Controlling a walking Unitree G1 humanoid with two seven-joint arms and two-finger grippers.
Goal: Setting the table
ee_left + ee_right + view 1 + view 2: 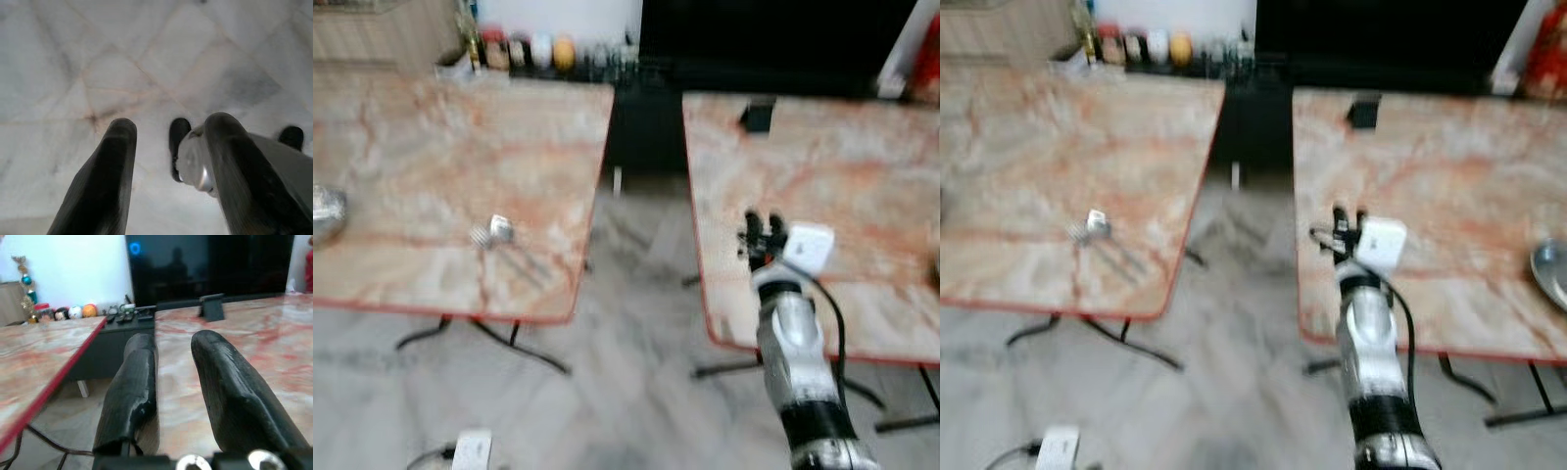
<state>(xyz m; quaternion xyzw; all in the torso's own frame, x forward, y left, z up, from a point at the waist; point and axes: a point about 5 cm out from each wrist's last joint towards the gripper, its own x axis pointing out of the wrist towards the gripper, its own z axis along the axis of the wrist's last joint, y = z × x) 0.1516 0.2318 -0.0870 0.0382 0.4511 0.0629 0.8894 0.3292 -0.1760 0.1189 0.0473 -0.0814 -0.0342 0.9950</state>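
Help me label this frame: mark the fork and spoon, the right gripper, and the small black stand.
fork and spoon [495,232]: left eye view, spoon bowl.
right gripper [765,235]: left eye view, between fingertips.
small black stand [757,117]: left eye view, its front.

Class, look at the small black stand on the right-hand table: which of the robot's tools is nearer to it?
Right. The right tool is raised over the right table's near left part, with the black stand farther back on it. The left tool hangs low, pointing at the floor.
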